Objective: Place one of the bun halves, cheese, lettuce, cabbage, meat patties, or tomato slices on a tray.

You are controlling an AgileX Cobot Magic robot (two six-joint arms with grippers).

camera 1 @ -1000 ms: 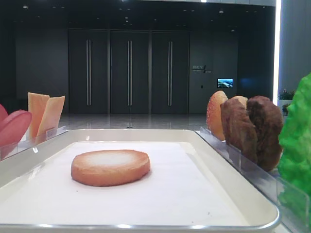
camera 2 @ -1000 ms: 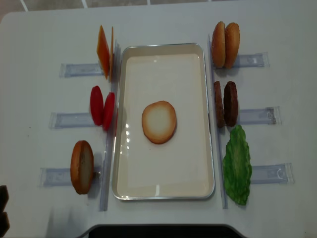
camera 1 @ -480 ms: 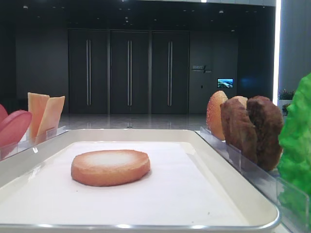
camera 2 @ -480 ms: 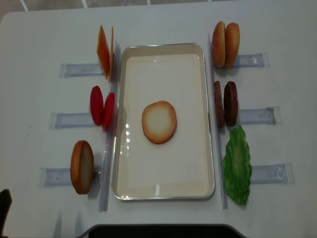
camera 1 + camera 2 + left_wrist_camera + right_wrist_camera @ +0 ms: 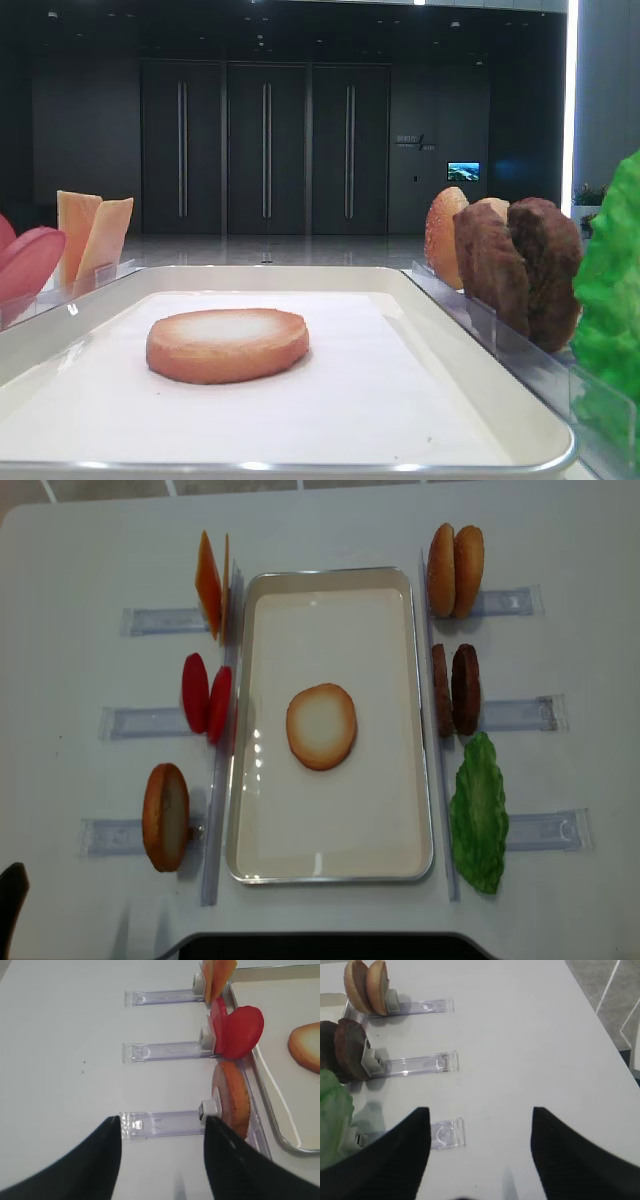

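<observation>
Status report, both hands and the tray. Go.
Left hand open, empty, above the table by the bun holder. Right hand open, empty, beside the lettuce. Bun half flat on tray, mid-liner. Nothing in the way.

overhead and low views share the tray (image 5: 330, 580) (wrists flank it)

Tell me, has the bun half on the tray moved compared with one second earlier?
No. The bun half lies at the same spot on the tray, equally far from its rims in both exterior views.
</observation>
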